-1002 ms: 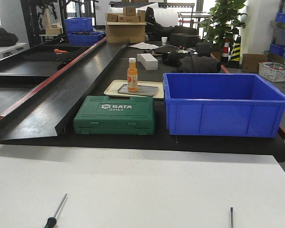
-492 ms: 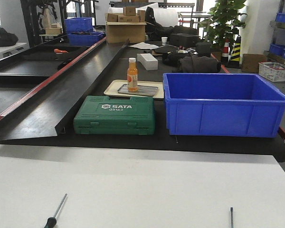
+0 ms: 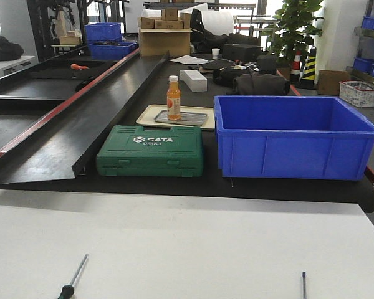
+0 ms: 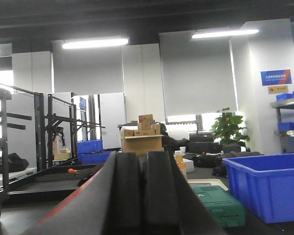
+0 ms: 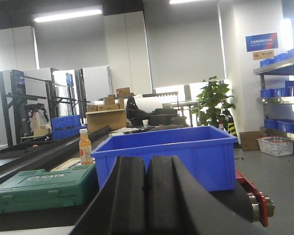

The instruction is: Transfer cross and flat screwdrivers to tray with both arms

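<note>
No change over the last sec: front view is identical, no arm in shot, no tool shifted. So the task hasn't begun, by my read, and both pick-ups are still ahead.

Left screwdriver (image 3: 71,278) lies near-left on the white table (image 3: 187,237), shaft pointing far-right, handle cut off by the frame edge. Right screwdriver (image 3: 304,284) is near-right w/ only its shaft end showing. The two are well apart.

Steel tray (image 3: 193,118) sits far-centre on a cream tray (image 3: 146,115), beyond the green SATA case (image 3: 151,151) and left of the blue bin (image 3: 293,134). Orange bottle (image 3: 173,98) stands at its left end; can't tell if it's on the tray or just beside it.

Left gripper (image 4: 145,161): jaws pressed together, nothing btwn. Right gripper (image 5: 147,166): same. Both wrist cams look level across the bench, not down at the tools, so each arm prob. has to open & descend first.
</note>
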